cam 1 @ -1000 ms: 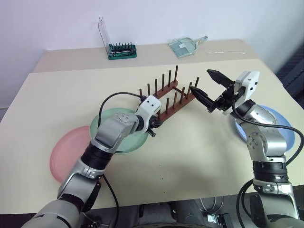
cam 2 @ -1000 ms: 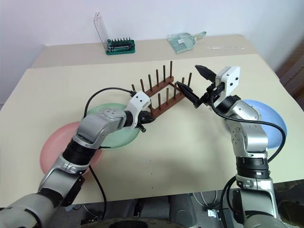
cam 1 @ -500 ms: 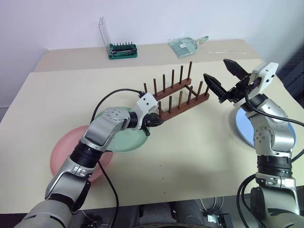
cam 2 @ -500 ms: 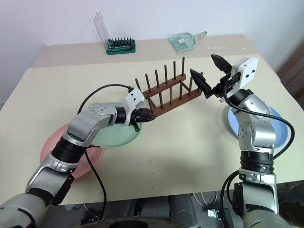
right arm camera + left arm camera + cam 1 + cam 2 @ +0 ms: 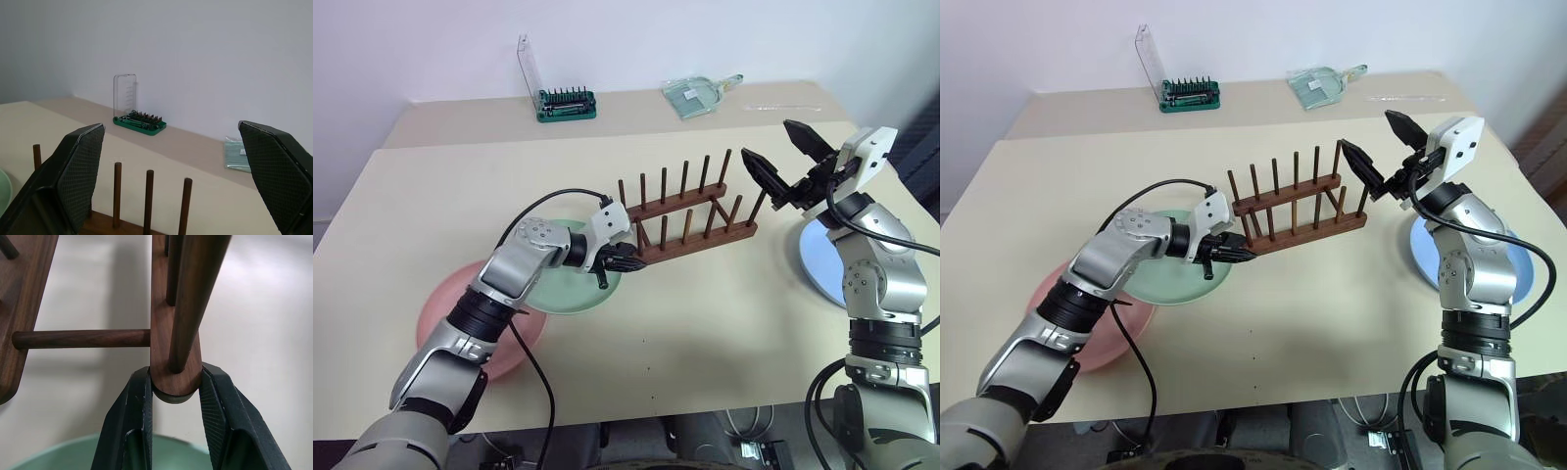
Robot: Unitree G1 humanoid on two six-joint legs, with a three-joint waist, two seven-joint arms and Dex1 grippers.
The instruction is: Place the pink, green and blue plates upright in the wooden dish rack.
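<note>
Dark wooden dish rack (image 5: 685,217) sits mid-table, one rail end pinched between the left gripper (image 5: 176,396) fingers, while the right gripper (image 5: 787,157) hangs wide apart and empty above its other end, with green (image 5: 570,294), pink (image 5: 450,313) and blue (image 5: 822,259) plates flat on the table.

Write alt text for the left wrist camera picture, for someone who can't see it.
Two black fingers of the left gripper clamp the rounded end of one rail of the wooden dish rack, seen close up. A peg rises from that rail end, and a crossbar runs to the second rail. The green plate edges in below, on the beige table.
</note>
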